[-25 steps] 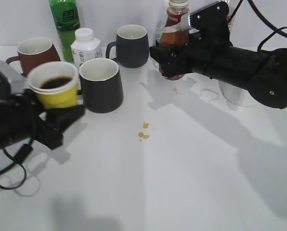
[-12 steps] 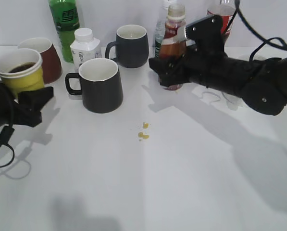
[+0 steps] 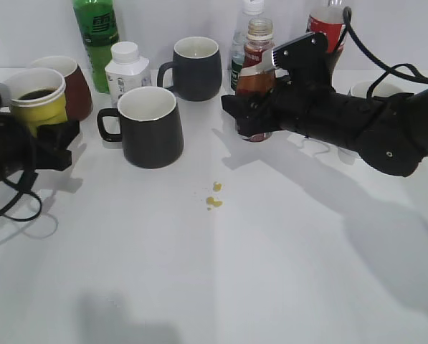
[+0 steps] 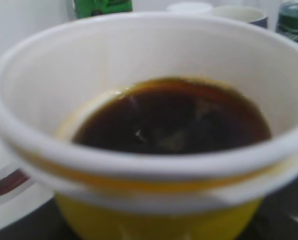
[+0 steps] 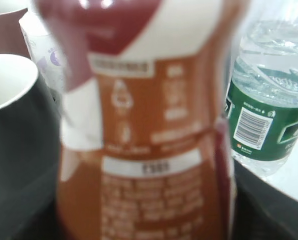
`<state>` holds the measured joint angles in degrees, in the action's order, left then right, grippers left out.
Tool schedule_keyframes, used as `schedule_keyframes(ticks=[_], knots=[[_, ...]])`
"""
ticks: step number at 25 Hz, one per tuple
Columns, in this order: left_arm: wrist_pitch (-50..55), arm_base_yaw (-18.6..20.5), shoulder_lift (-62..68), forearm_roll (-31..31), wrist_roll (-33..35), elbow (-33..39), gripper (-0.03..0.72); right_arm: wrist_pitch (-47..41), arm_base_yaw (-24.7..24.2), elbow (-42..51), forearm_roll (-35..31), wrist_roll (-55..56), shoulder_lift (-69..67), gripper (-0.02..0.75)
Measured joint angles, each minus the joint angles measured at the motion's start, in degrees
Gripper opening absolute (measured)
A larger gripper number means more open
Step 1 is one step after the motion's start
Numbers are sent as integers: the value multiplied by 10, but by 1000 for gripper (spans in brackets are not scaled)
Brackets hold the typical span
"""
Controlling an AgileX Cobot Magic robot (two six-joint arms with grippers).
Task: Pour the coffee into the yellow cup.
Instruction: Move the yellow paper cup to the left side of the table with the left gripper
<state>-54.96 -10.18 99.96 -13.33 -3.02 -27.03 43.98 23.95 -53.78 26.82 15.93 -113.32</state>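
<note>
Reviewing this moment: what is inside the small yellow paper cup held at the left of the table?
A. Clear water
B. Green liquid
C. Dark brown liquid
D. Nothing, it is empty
C. The left wrist view looks straight into the small yellow paper cup and shows dark brown liquid pooled below its white rim; the exterior view shows the same dark surface.

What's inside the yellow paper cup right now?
The small yellow paper cup with white inside holds dark brown coffee, its surface well below the rim. The liquid hides the cup's bottom. The left gripper holds the cup.
</note>
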Motion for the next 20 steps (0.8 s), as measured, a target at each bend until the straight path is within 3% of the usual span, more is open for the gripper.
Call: schedule_keyframes(ticks=[10, 20], knots=[[-49, 0, 108, 33, 1, -37, 443, 0, 0, 0, 0, 0, 0, 502], [-66, 0, 127, 33, 19, -38, 471, 0, 0, 0, 0, 0, 0, 502]])
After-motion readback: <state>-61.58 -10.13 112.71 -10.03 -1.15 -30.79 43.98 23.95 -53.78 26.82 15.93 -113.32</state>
